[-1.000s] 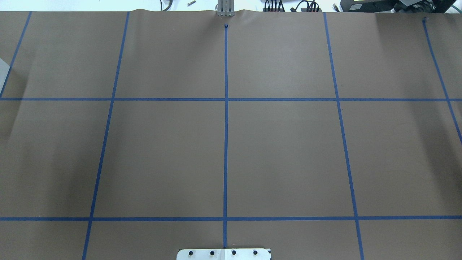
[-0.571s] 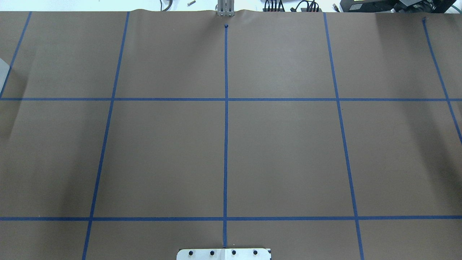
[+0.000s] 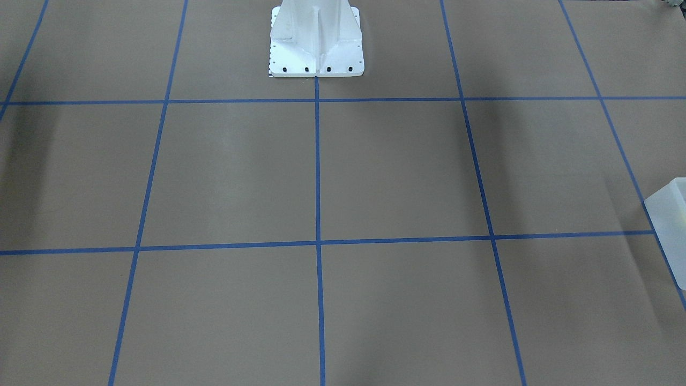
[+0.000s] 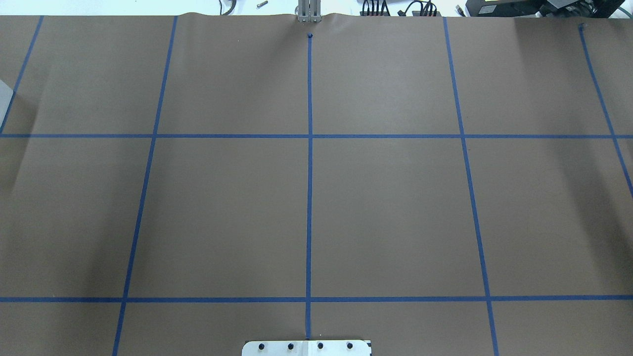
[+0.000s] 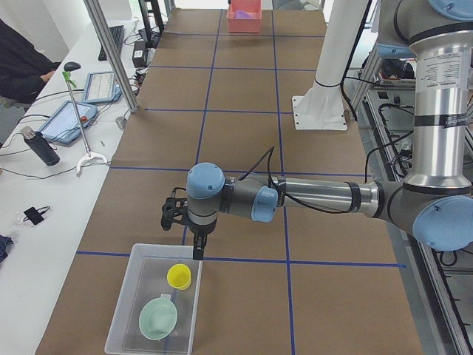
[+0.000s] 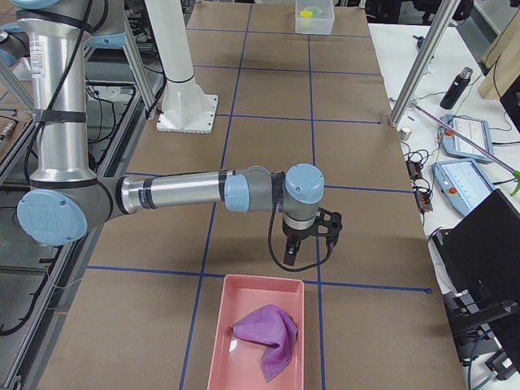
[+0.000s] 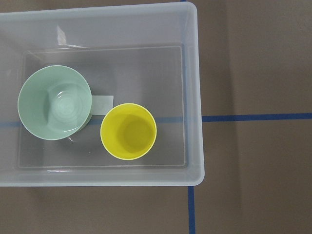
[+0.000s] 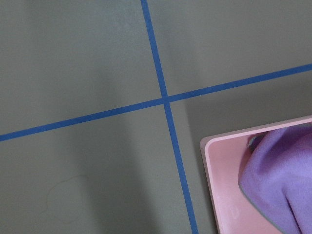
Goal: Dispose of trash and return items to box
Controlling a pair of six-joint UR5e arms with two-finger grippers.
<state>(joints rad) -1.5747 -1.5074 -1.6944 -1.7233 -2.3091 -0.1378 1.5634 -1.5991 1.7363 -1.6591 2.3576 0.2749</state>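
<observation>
Cup (image 7: 128,131) and bowl (image 7: 54,102) sit inside the box (image 7: 192,73) — left gripper (image 5: 194,251) just by its rim, right gripper (image 6: 299,258) far off; I cannot tell either's opening.

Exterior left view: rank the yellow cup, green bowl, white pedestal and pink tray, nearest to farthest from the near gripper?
1. yellow cup, just by the left gripper
2. green bowl, beside it
3. white pedestal, mid-table
4. pink tray, far end

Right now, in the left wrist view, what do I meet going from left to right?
Mint-green bowl → yellow cup → right wall of the box → blue tape line on the brown paper.
</observation>
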